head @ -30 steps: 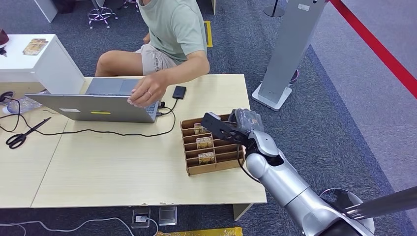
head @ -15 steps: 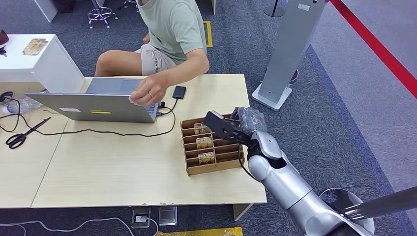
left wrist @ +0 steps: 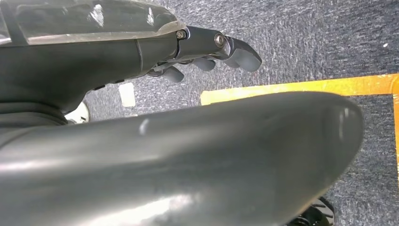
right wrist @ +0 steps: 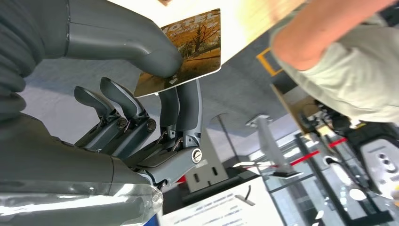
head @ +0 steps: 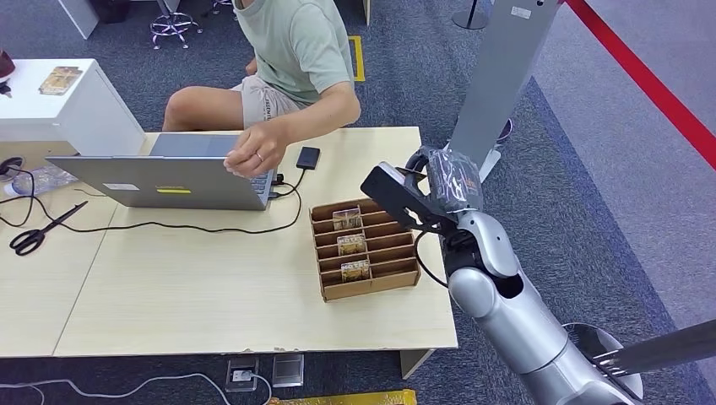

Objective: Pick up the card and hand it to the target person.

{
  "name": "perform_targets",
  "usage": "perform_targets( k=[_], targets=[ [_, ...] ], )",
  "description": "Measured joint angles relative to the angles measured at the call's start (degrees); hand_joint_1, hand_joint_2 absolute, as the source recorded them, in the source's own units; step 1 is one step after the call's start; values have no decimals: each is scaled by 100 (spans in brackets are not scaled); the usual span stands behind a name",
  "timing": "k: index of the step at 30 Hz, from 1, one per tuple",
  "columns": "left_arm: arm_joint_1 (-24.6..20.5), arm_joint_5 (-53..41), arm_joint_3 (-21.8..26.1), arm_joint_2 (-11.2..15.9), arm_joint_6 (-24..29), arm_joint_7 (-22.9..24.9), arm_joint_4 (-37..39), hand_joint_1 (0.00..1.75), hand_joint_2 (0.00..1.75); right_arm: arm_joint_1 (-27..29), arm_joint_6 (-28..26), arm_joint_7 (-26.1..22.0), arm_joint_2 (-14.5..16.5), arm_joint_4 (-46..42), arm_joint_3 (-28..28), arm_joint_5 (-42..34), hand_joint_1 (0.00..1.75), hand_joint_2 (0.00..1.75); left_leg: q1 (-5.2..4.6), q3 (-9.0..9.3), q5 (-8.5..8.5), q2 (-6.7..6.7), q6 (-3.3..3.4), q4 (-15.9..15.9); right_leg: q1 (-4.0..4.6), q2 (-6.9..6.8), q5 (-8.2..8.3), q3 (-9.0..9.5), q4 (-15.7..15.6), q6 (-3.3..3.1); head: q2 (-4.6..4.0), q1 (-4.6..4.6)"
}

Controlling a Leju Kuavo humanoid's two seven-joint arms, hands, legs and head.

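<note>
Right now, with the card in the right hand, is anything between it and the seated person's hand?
Nothing visible blocks it. The right hand pinches the card above the table's right end; the person's hand rests on the laptop, across open tabletop.

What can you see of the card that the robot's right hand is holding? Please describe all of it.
The card is a thin, flat rectangle with rounded corners and a white edge. Its printed face shows an orange-brown picture of a bare tree and the word HOTEL along one end. The right hand pinches it between the thick grey thumb, pressed on the printed face, and dark fingers behind it. It is lifted off the table; nothing else touches it.
</note>
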Motion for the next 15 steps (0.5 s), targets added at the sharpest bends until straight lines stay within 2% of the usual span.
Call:
perform_targets(
  k=[4,9,15],
  targets=[
    [-12,-43,-39,0,-15,-17,0,0,0,-358,-3,-343,50,320,-10,-437,169,175,0,-2,0,0,0,0,0,0,0,1,1,0,-1,5],
    [-38,-93,-92,0,-30,-69,0,0,0,-1161,-94,-878,350,1602,34,-898,169,175,0,-4,4,-3,1,0,0,-5,1,2,3,0,1,5],
    [-49,-96,-169,1,-25,-82,0,0,0,-1974,-78,-934,756,3022,207,-765,169,175,0,-10,4,-5,1,0,0,-5,0,-4,6,0,-1,1]
  ],
)
